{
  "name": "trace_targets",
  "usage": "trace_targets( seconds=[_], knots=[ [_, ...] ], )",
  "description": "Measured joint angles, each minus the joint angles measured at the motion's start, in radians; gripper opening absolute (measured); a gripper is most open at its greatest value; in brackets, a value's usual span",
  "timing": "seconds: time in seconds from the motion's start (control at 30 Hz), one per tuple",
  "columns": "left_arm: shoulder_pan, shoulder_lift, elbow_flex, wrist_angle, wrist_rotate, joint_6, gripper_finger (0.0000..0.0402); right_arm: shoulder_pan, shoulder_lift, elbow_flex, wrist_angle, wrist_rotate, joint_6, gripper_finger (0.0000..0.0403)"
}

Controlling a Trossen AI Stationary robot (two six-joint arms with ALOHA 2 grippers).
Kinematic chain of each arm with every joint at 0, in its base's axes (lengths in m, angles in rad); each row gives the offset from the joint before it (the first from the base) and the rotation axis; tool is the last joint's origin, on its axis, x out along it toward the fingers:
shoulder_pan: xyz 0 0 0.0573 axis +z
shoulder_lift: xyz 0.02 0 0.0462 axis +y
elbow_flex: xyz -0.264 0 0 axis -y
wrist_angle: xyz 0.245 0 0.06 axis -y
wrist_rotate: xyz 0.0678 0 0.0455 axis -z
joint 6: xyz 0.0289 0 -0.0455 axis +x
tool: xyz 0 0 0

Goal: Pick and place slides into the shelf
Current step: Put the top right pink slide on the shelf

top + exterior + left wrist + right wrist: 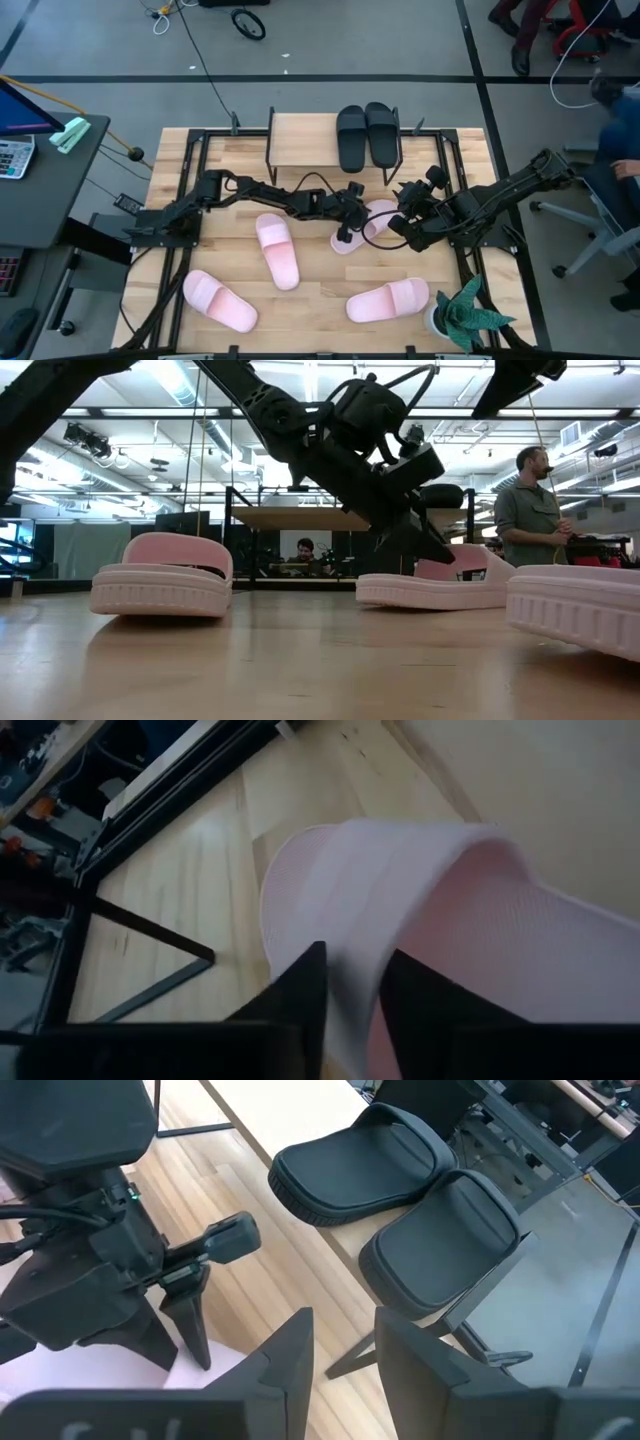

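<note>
Four light pink slides lie sole-down on the table: one in the middle (372, 222), one to its left (278, 250), and two by the near edge (218, 300) (388, 300). Two black slides (367, 135) rest side by side on the right end of the shelf's top board (300, 140), also seen in the right wrist view (355, 1165). My left gripper (345, 232) (352, 1000) is shut on the middle pink slide (440, 890). My right gripper (400, 218) (340, 1360) hovers open just right of that slide and touches nothing. My left gripper pinches the wide strap of the middle pink slide at its edge (352, 960), one finger (305, 990) on each face of the strap. It comes slanting down from the table's left (415, 540). The slide's sole still lies flat on the table (430, 592).
A potted plant (462, 315) stands at the table's near right corner. The shelf's black frame legs (150, 935) stand on the table close to the grippers. A person (530, 510) stands beyond the table. Bare wood shows between the pink slides.
</note>
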Motion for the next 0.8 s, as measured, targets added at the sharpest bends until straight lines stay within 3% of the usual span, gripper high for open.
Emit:
trace_targets(
  seconds=[0.13,0.27,0.5,0.57,0.73,0.8],
  knots=[
    [-0.021,-0.012,0.000,-0.014,-0.037,-0.094,0.0016,0.000,0.000,0.000,0.000,0.000,0.000,0.0114],
    [-0.076,-0.076,-0.001,-0.134,-0.167,-0.223,0.0024,0.000,0.000,0.000,-0.005,0.000,-0.011,0.0114],
    [-0.193,-0.300,-0.001,-0.547,-0.375,-0.396,0.0012,0.000,-0.004,0.000,-0.016,0.012,-0.024,0.0114],
    [-0.223,-0.369,0.000,-0.647,-0.464,-0.416,0.0019,0.000,-0.005,0.000,-0.016,0.016,-0.024,0.0114],
    [-0.273,-0.516,-0.001,-0.891,-0.815,-0.421,0.0014,0.000,-0.005,0.000,-0.015,0.018,0.001,0.0114],
    [-0.266,-0.578,-0.001,-0.938,-0.882,-0.422,0.0011,0.000,-0.005,0.000,-0.015,0.018,0.007,0.0114]
  ],
)
